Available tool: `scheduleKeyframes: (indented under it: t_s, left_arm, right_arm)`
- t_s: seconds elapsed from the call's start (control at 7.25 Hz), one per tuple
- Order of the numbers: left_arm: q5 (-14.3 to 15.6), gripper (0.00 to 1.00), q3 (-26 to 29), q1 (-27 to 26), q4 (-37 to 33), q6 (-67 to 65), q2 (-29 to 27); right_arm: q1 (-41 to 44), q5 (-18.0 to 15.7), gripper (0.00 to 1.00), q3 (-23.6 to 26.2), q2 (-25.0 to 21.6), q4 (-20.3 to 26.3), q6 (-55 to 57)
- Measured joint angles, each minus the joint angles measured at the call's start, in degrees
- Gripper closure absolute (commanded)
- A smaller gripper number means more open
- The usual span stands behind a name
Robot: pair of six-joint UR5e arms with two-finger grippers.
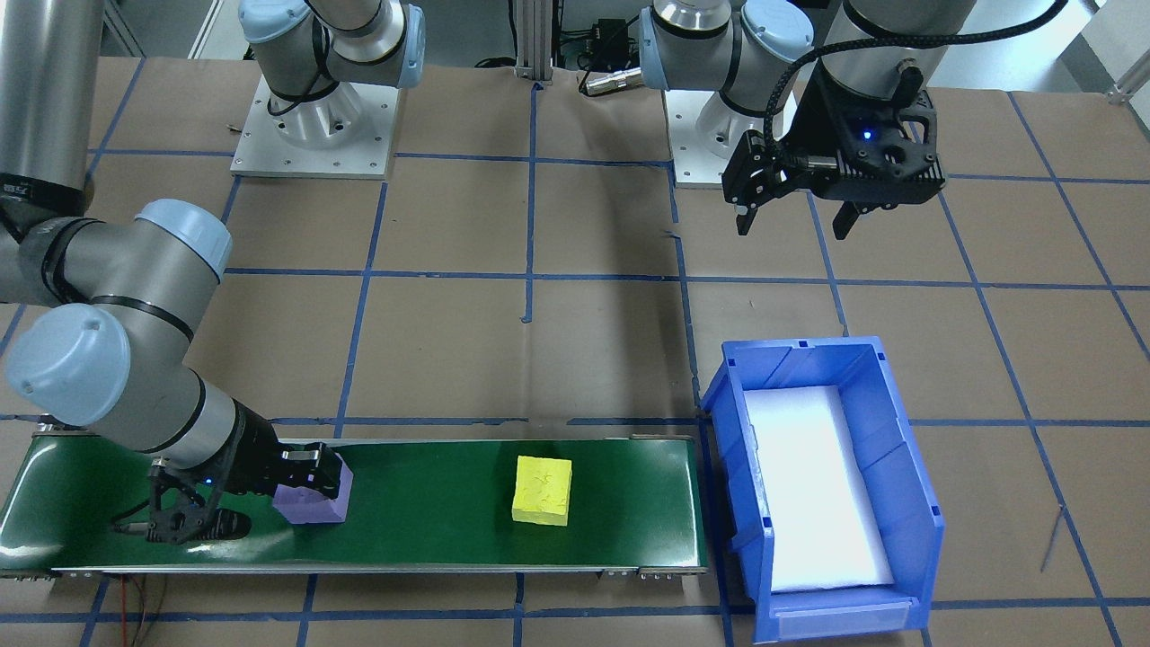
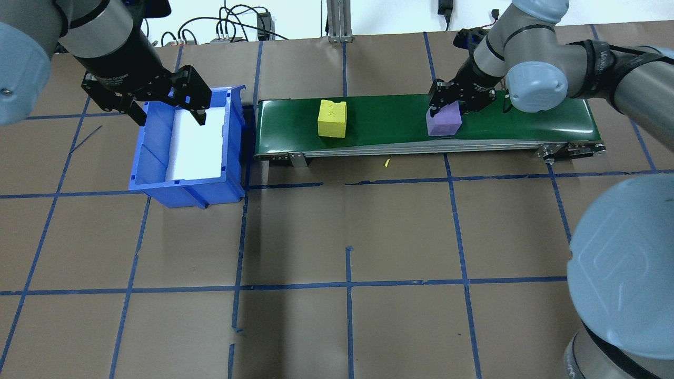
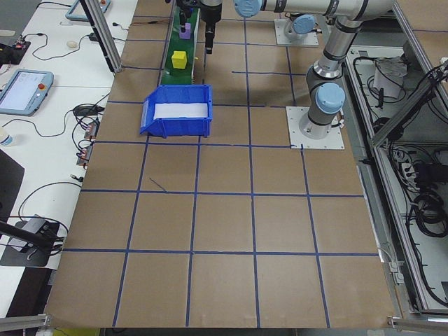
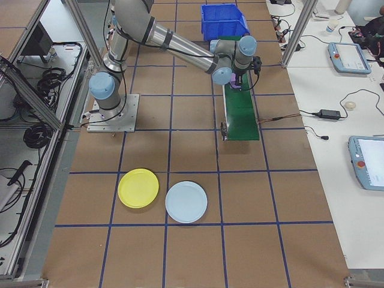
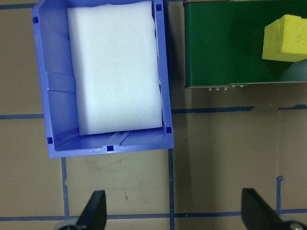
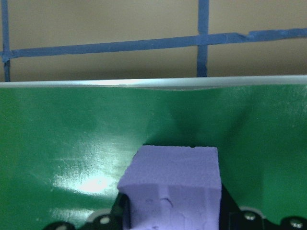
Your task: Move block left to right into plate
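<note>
A purple block [image 2: 444,120] sits on the green conveyor belt [image 2: 389,121], near its middle. My right gripper [image 2: 447,110] is shut on it, with a finger on either side; the right wrist view shows the purple block [image 6: 175,182] filling the gap between the jaws. A yellow block [image 2: 332,118] lies free on the belt, closer to the bin. My left gripper [image 2: 171,122] hangs open and holds nothing, above the blue bin [image 2: 152,152]. The yellow plate [image 4: 138,188] lies on the table far from the belt, seen only in the exterior right view.
The blue bin has a white foam pad [image 5: 115,67] inside and stands against the belt's end on the robot's left. A light blue plate [image 4: 186,201] lies beside the yellow one. Brown paper with blue tape lines covers the table.
</note>
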Motion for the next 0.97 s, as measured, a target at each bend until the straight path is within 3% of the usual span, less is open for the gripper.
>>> scheduleKeyframes:
  t_s: [0.55, 0.83, 0.97]
  left_arm:
    - [0.06, 0.00, 0.93, 0.28, -4.06, -0.35, 2.17]
    - [-0.17, 0.00, 1.03, 0.68, -4.16, -0.57, 2.26]
    - [-0.15, 0.00, 1.06, 0.72, -4.17, -0.59, 2.27]
  right_arm:
    - [-0.08, -7.03, 0.91, -1.07, -2.61, 0.36, -4.66]
    - [-2.92, -12.67, 0.91, -0.73, -6.07, 0.77, -16.27]
    - [-7.91, -13.93, 0.91, -0.19, -7.07, 1.31, -25.03]
